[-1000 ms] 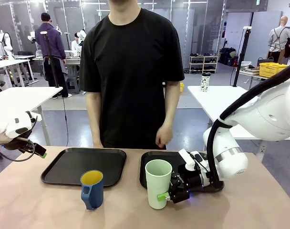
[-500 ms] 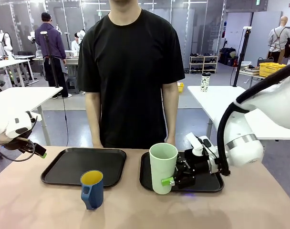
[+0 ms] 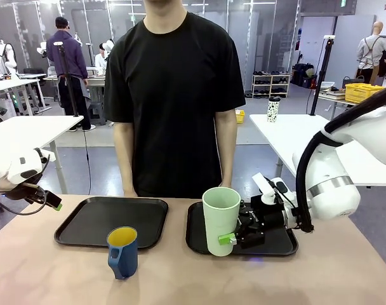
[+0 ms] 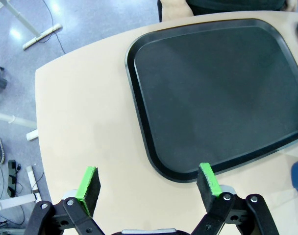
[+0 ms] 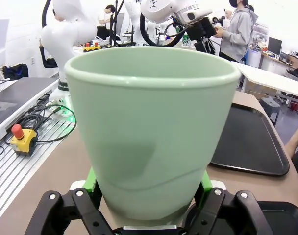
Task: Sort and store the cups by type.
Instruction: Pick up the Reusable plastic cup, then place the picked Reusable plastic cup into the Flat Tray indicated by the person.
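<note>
1. Tumbler: the tall pale mint-green handleless plastic tumbler (image 3: 221,219) is held upright, mouth up, at the front-left corner of the right-hand black rectangular plastic tray (image 3: 283,246). Its base hangs in the air, clear of that tray.
2. Right gripper (image 3: 231,236): it is raised above the table at that tray's front edge, reaching toward the tray's left edge. Its jaws pinch the tumbler's lower part from both sides. In the right wrist view the green pads (image 5: 92,181) press against the cup wall on either side.
3. Mug: the shorter dark blue handled ceramic mug (image 3: 122,252) with a yellow inside stands upright on the beige tabletop (image 3: 53,273). It is well to the left of the right-hand tray and nearer the robot than it, with the handle facing the robot.
4. Second black tray (image 3: 113,220): it lies just left of the right-hand tray, and the two are apart.
5. Left gripper (image 4: 149,183): it hangs far left of the right-hand tray, past the second tray's outer edge. Its jaws are spread wide with nothing between them.
6. Person in a black T-shirt (image 3: 177,95): stands behind the gap between the two trays at the far side of the table, arms hanging down.
</note>
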`<state>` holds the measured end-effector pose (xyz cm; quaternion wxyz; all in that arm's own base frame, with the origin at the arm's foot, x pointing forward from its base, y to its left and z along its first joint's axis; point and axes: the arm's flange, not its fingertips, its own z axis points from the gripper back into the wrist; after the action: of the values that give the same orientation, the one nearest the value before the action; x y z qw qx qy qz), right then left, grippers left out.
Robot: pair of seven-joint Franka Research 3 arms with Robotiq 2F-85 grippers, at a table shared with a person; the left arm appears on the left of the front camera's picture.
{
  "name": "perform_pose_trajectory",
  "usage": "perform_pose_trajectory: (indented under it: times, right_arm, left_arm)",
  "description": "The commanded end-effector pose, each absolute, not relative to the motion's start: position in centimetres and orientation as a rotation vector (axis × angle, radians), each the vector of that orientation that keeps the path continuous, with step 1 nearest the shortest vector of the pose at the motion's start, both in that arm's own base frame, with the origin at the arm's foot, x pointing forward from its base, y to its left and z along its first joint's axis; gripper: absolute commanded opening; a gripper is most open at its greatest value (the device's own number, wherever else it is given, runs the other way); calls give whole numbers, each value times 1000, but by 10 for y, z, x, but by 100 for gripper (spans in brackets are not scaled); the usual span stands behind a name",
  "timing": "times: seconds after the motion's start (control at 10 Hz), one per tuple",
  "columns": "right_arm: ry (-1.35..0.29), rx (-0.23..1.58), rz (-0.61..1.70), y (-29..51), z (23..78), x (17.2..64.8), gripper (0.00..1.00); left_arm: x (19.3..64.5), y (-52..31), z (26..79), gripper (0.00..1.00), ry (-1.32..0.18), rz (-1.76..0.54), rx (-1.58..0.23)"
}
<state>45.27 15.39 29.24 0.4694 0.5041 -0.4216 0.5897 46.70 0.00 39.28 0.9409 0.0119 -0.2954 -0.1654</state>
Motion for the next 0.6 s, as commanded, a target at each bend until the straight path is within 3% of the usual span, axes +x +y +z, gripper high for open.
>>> perform_pose_trajectory:
  times: [0.0, 0.5]
  right_arm:
    - [-1038, 1247, 1453, 155, 293, 454, 47]
    - [-1038, 1247, 1453, 155, 293, 454, 47]
  left_arm:
    - [467, 1, 393, 100, -603, -344, 33]
    - [467, 1, 393, 100, -603, -344, 33]
